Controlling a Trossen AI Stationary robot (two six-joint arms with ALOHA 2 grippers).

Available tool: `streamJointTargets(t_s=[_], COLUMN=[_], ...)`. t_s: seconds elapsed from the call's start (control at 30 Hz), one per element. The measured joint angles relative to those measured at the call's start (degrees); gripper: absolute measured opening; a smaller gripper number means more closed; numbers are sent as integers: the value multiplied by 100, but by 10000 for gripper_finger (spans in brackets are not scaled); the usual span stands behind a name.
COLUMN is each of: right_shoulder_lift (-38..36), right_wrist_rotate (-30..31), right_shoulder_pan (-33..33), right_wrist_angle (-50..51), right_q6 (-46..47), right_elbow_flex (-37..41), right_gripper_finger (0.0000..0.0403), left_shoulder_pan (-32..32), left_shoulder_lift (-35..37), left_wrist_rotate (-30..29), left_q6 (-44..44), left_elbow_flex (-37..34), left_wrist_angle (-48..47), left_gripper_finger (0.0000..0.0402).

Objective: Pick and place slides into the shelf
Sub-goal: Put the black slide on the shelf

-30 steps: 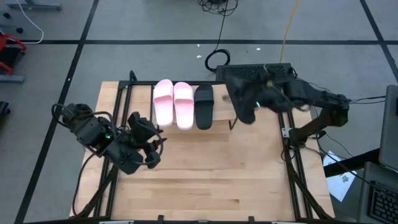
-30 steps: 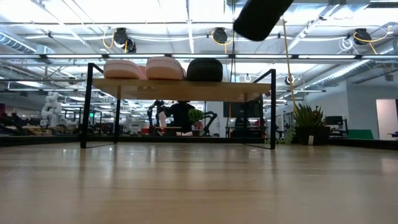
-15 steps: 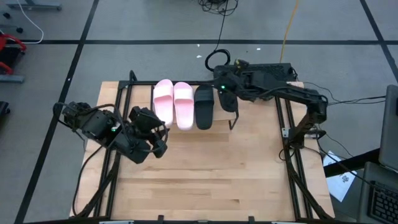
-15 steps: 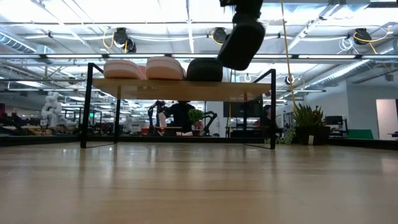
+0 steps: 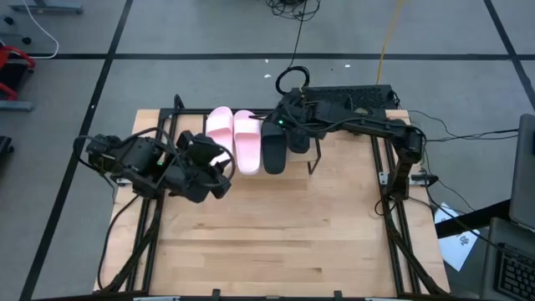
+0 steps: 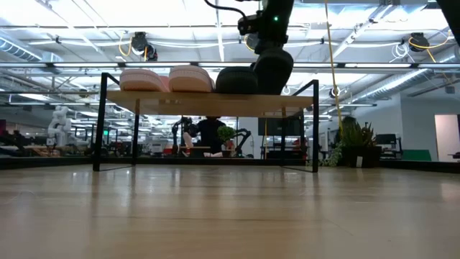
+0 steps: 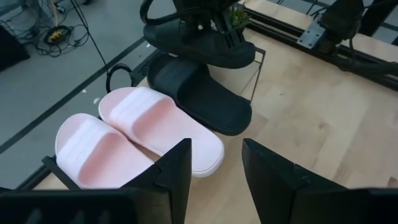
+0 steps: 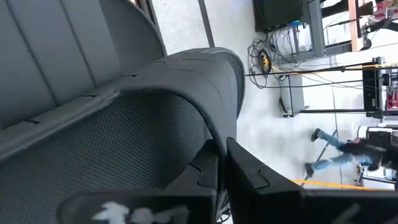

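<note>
Two pale pink slides (image 5: 233,140) and one black slide (image 5: 273,145) lie side by side, soles down, on the shelf's top board (image 6: 180,103). My right gripper (image 5: 288,123) is over the shelf's right part, shut on the second black slide (image 5: 302,136), which sits just right of the resting black one (image 6: 236,80). My left gripper (image 5: 215,172) is open above the table, just near the shelf, facing the pink slides (image 7: 134,134). My right gripper holds the second black slide by its wide strap (image 8: 205,134), the strap's edge pinched between the two fingers (image 8: 249,174), which come from above. The slide (image 6: 272,70) hangs tilted below the gripper. Its low end is at board height; whether it touches, I cannot tell.
The shelf stands on thin black legs (image 6: 98,122) at the table's far edge. Dark rails (image 5: 393,209) run along the table's left and right sides. Bare wooden tabletop (image 5: 276,234) stretches from the shelf to the near edge. Cables and a black box lie beyond the far edge.
My right gripper has carried the black slide from the shelf's right end toward the table's left and down, to beside the resting black slide. My left gripper has moved toward the far edge and right, closer to the shelf.
</note>
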State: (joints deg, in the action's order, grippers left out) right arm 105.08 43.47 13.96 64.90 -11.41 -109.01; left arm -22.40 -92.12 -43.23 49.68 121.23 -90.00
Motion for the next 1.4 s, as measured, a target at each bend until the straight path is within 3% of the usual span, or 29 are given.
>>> streamJointTargets(t_s=[1.4], right_shoulder_lift=[-48], right_wrist_rotate=[-8], right_shoulder_pan=[-319], right_wrist_angle=[1102], right_q6=[859], right_elbow_flex=[2], right_gripper_finger=[0], left_shoulder_pan=[139], left_shoulder_lift=[0], left_wrist_rotate=[30], left_q6=[-152], left_elbow_flex=[0], left_wrist_angle=[-2], left_gripper_finger=[145])
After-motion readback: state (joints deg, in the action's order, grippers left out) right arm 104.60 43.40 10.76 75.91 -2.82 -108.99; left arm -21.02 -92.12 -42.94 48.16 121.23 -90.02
